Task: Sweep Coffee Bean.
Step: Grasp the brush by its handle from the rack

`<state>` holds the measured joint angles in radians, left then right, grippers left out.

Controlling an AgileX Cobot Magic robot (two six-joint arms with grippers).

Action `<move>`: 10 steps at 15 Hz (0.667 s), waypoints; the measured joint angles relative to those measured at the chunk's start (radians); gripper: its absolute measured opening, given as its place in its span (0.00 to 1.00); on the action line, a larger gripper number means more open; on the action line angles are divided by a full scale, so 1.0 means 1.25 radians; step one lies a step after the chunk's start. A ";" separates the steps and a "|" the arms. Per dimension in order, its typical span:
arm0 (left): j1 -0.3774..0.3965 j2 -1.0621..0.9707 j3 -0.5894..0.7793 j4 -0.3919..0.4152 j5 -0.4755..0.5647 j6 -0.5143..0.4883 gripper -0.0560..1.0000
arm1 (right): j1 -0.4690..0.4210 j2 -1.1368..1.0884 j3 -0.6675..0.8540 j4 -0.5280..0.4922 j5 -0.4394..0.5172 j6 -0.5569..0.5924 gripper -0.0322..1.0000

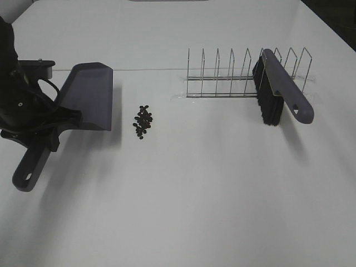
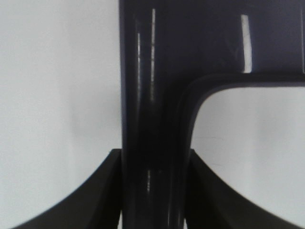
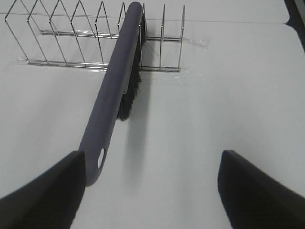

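1. Coffee beans (image 1: 143,122): tiny dark ovals, one loose cluster on the white desk (image 1: 211,194), just beside the grey-purple plastic dustpan (image 1: 89,94) at its open lip, not touching.
2. My read: light, hard, smooth; they'll roll and scatter. Don't pinch, push with bristles.
3. Grab point is the grey-handled black-bristle brush (image 1: 286,92), mid-handle; it leans in the wire rack (image 1: 222,78), well apart from the dustpan, past the beans.
4. Left end effector (image 2: 155,191) clamped on the dustpan handle. Right end effector (image 3: 152,157) wide, empty, still well away from the brush handle.
5. Count: one dustpan, one brush, one rack, roughly twenty beans; too small for exact.
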<state>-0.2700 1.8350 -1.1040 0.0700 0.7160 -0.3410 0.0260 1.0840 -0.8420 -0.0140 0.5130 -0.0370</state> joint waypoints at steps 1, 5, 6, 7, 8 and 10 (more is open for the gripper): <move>0.000 0.000 0.000 0.000 0.000 0.000 0.38 | 0.000 0.055 -0.036 0.011 0.001 0.000 0.75; 0.000 0.000 0.000 0.000 -0.006 0.001 0.38 | 0.000 0.243 -0.220 0.019 0.080 0.000 0.75; 0.000 0.000 0.000 0.000 -0.008 0.001 0.38 | 0.000 0.263 -0.244 0.019 0.090 0.000 0.75; 0.000 0.000 0.000 0.000 -0.010 0.002 0.38 | 0.000 0.299 -0.284 0.019 0.098 0.000 0.75; 0.000 0.000 0.000 0.000 -0.011 0.006 0.38 | 0.000 0.357 -0.345 0.019 0.108 -0.002 0.75; 0.000 0.000 0.000 0.000 -0.014 0.014 0.38 | 0.000 0.445 -0.426 0.026 0.122 -0.002 0.75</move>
<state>-0.2700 1.8350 -1.1040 0.0700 0.6990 -0.3240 0.0260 1.6400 -1.3750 0.0180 0.6660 -0.0390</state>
